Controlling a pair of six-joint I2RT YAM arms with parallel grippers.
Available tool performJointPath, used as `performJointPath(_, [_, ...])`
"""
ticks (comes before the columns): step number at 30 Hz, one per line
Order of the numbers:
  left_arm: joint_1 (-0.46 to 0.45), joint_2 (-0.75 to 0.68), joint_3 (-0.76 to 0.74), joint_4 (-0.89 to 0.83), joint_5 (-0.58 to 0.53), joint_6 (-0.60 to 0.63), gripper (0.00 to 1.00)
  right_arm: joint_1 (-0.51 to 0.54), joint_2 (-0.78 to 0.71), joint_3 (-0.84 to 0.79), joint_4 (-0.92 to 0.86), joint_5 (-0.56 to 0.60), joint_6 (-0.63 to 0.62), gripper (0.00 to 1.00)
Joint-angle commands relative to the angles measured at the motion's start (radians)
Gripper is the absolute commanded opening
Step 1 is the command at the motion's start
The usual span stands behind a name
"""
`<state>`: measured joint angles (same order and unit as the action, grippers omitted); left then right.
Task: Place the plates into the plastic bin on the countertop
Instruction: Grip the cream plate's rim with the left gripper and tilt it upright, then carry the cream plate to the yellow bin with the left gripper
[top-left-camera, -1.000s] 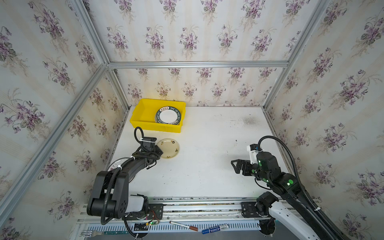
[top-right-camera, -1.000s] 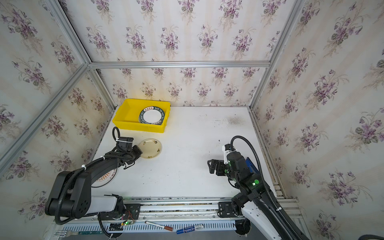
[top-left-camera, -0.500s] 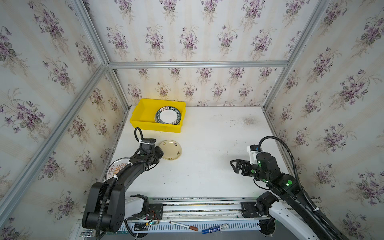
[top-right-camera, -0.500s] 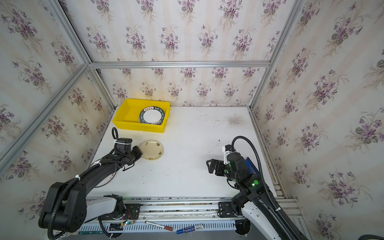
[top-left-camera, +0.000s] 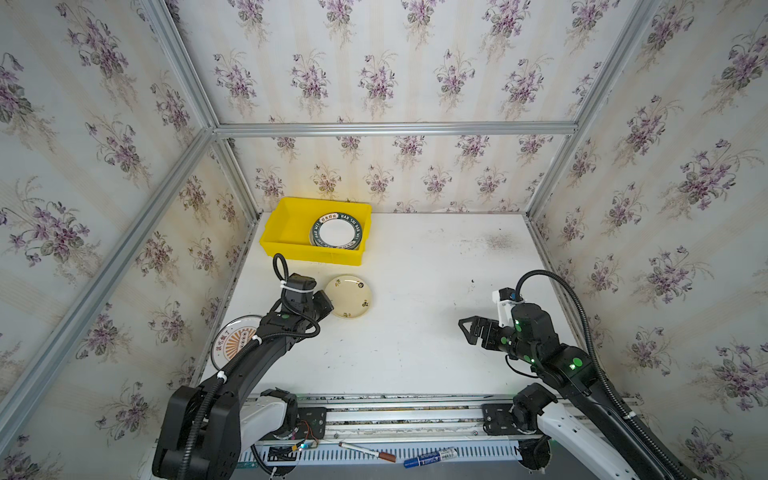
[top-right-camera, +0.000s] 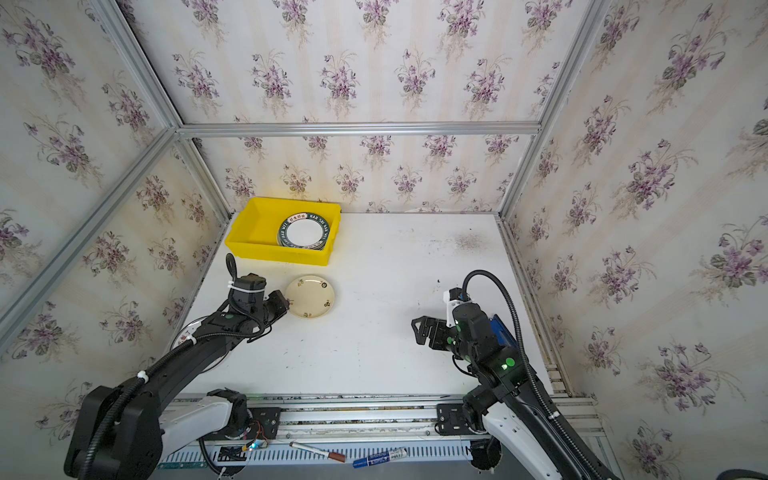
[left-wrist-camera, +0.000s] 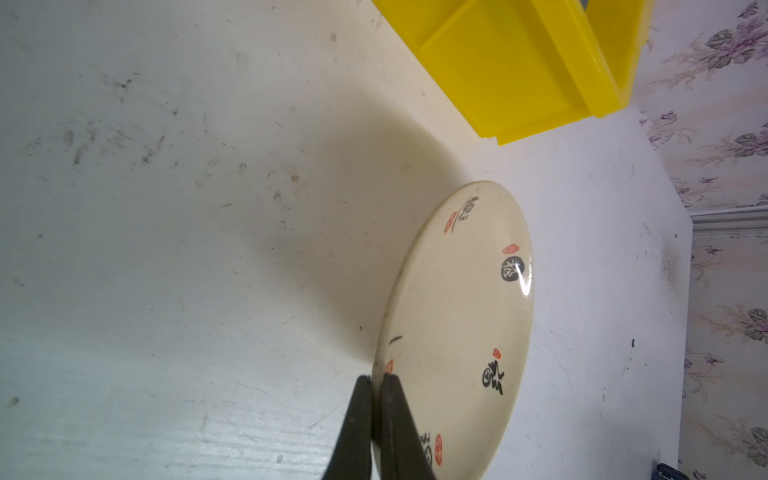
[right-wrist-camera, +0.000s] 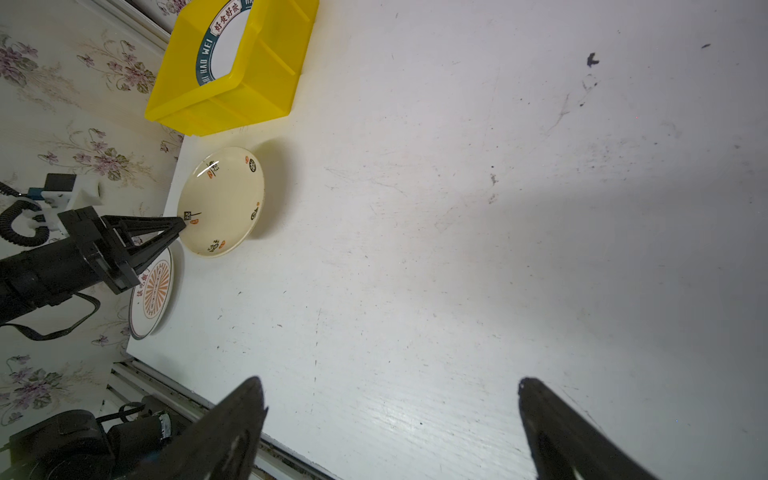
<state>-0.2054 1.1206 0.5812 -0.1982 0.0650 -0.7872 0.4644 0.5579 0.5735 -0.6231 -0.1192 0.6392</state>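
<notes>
Pinches the rim of a cream plate (left-wrist-camera: 457, 311) in the left gripper (left-wrist-camera: 376, 380), jaws pressed together on the thin edge, gripped side raised and plate tilted over its own shadow. Cannot tell whether the opposite edge touches the tabletop (top-left-camera: 415, 340). Holds it near the left edge, just in front of the yellow plastic bin (top-left-camera: 291, 232) set in the far-left corner. Finds a stack of green-rimmed plates (top-left-camera: 336, 231) already inside, filling the bin's right half; left half bare.

Looks like the lift-and-carry step for this plate. Calls next for raising it clear of the bin's near wall, carrying it toward the far edge and lowering it inside — onto the stack or the bare half — without letting the rim slip from the pinch.

Leaves a sunburst plate (top-left-camera: 235, 338) at the left edge, partly under the left arm. Shows nothing in the way but that near wall. Has the right gripper (top-left-camera: 471, 328) spread wide and empty over the right side — well apart. Has a blue marker (top-left-camera: 430, 456) lying beyond the front edge, out of play.
</notes>
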Motion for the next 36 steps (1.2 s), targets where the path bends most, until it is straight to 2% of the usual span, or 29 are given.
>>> performJointPath(1, [-0.017, -0.021, 0.026, 0.006, 0.007, -0.009, 0.0, -0.001, 0.002, 0.005, 0.048, -0.005, 0.024, 0.97])
performJointPath(10, [-0.093, -0.075, 0.1, -0.043, -0.01, -0.01, 0.0, -0.004, 0.01, 0.005, 0.149, -0.097, 0.048, 0.98])
performJointPath(21, [-0.131, -0.063, 0.233, -0.072, -0.016, 0.007, 0.0, -0.005, 0.071, 0.012, 0.257, -0.123, 0.058, 0.98])
performJointPath(27, [-0.122, 0.034, 0.387, -0.09, -0.06, 0.061, 0.0, -0.007, 0.08, 0.025, 0.281, -0.113, 0.06, 0.98])
performJointPath(36, [-0.03, 0.292, 0.661, -0.095, -0.085, 0.103, 0.0, -0.009, 0.016, 0.068, 0.145, -0.028, 0.01, 0.98])
